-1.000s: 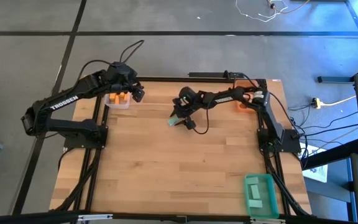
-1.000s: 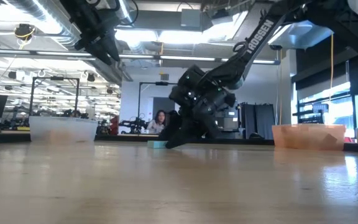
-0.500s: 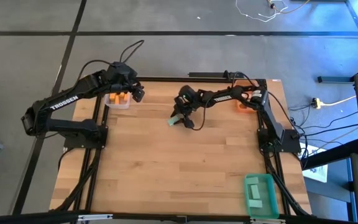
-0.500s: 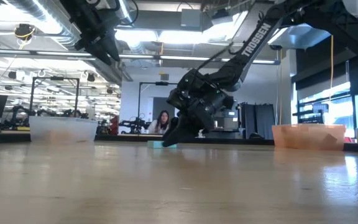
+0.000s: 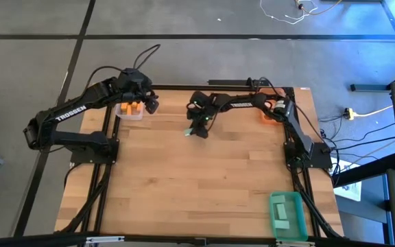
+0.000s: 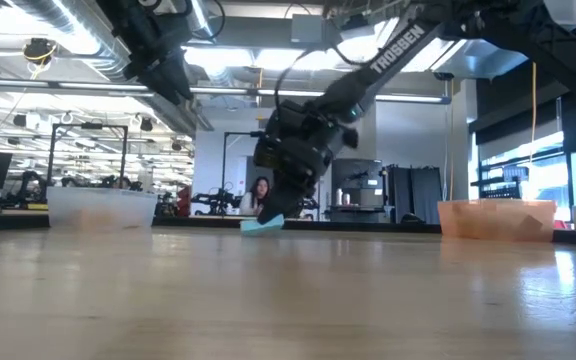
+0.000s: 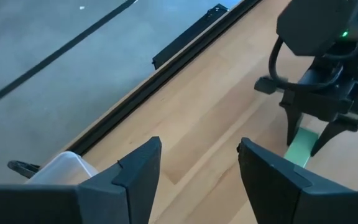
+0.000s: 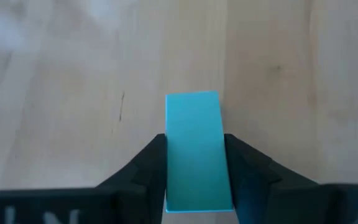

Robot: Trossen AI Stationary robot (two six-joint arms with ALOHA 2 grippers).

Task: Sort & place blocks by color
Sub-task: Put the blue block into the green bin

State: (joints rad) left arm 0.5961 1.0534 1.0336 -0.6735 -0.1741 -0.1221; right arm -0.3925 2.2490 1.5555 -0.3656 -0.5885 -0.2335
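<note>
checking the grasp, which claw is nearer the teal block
Right. The right claw is closed on the teal block at the table's far middle; the left claw hangs open over the clear bin.

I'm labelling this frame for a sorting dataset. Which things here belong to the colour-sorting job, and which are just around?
Part of the job:
- teal block, clamped in the right gripper
- orange blocks in the clear bin
- orange bin
- green bin
- left gripper, open, above the clear bin

Just around:
- cables on the floor
- person in the background
</note>
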